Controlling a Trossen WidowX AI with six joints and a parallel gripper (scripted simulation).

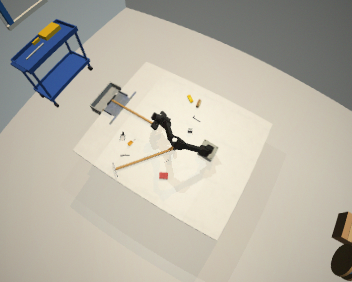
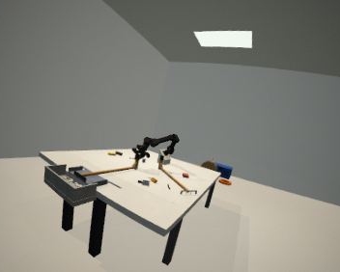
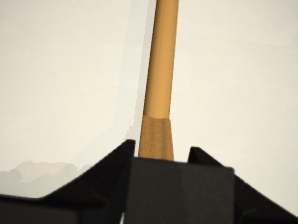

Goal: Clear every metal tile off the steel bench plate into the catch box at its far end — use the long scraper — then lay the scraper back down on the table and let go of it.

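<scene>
My gripper (image 1: 154,123) (image 2: 136,165) (image 3: 161,151) is shut on the wooden handle of the long scraper (image 1: 133,112) (image 2: 109,171) (image 3: 161,75). The handle runs from the fingers toward the far end of the steel plate (image 1: 122,98) (image 2: 93,179), where the scraper's dark head (image 2: 80,175) is beside the catch box (image 1: 104,97) (image 2: 61,187). Small light and reddish pieces (image 2: 70,178) show inside the box. I make out no tile on the visible plate; the part under the head is hidden. The wrist view shows neither plate nor head.
A second long wooden tool (image 1: 143,159) (image 2: 174,179) with a wide pronged head lies on the table. A red block (image 1: 163,176) (image 2: 185,175), a yellow piece (image 1: 190,99), an orange piece (image 1: 130,143) (image 2: 154,179) and a brown piece (image 1: 198,103) lie around the arm.
</scene>
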